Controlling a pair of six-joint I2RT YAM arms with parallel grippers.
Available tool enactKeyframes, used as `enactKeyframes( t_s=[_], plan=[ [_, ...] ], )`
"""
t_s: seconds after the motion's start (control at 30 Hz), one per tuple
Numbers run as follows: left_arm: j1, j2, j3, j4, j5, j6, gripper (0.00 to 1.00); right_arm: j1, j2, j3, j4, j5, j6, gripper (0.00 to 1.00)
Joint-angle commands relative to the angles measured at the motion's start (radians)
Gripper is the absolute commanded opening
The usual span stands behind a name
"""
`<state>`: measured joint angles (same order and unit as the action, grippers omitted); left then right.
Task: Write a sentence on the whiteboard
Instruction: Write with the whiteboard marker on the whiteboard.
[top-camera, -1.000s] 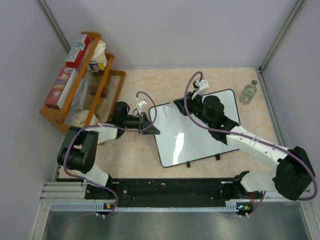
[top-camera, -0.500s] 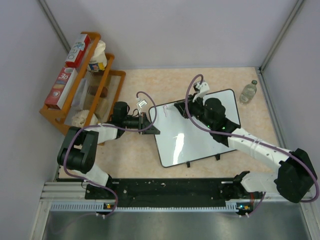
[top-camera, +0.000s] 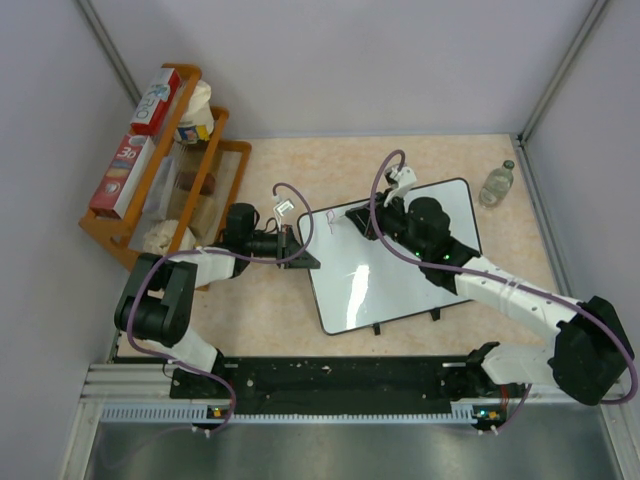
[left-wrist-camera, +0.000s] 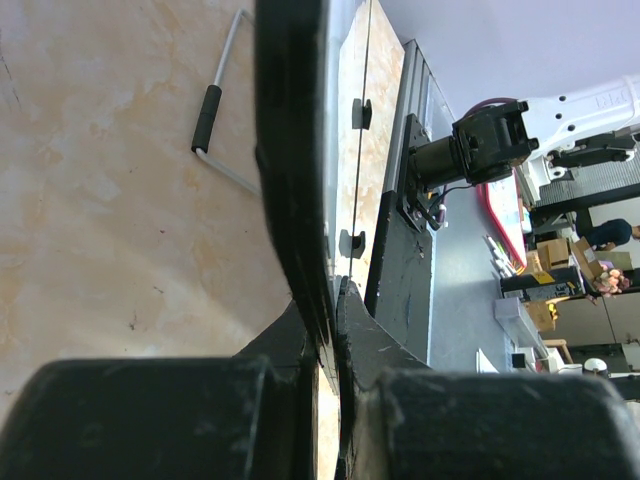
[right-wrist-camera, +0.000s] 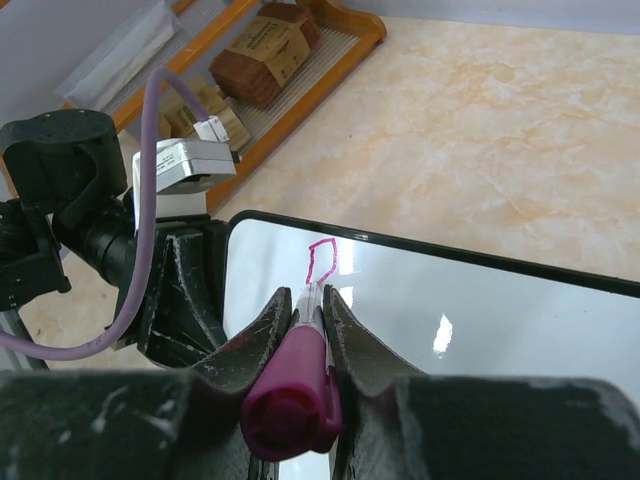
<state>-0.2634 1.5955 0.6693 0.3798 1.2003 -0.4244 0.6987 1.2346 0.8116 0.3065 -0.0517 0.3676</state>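
Observation:
The whiteboard (top-camera: 395, 270) stands propped at a slant mid-table, white with a thin black frame; it also shows in the right wrist view (right-wrist-camera: 480, 320). My left gripper (top-camera: 300, 247) is shut on the board's left edge (left-wrist-camera: 300, 170). My right gripper (top-camera: 372, 222) is shut on a magenta marker (right-wrist-camera: 298, 385), tip touching the board near its far left corner. Of the sentence, only a small pink looped stroke (right-wrist-camera: 321, 260) shows, just ahead of the tip; it is a faint mark in the top view (top-camera: 331, 222).
A wooden rack (top-camera: 165, 170) with boxes and packets stands at the far left. A small clear bottle (top-camera: 497, 184) stands at the far right. A thin metal stand with a black sleeve props up the board from behind.
My right gripper has moved the marker along the board near its far left corner, and the pink stroke has grown into a small loop. The left gripper has not moved.

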Motion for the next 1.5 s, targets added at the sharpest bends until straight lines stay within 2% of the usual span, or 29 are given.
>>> enactKeyframes(
  t_s=[0.0,0.23,0.67,1.47],
  plan=[
    [-0.023,0.012,-0.031,-0.015,-0.074,0.199,0.0,0.01,0.003,-0.005,0.029,0.001,0.008,0.0],
    [-0.023,0.012,-0.03,-0.016,-0.076,0.199,0.0,0.01,0.017,-0.006,0.039,-0.005,0.024,0.0],
    [-0.023,0.009,-0.03,-0.021,-0.077,0.202,0.0,0.008,-0.043,-0.038,-0.015,0.107,0.005,0.0],
    [-0.025,0.009,-0.03,-0.021,-0.076,0.202,0.0,0.007,-0.07,-0.1,-0.009,0.02,0.007,0.0]
  ],
)
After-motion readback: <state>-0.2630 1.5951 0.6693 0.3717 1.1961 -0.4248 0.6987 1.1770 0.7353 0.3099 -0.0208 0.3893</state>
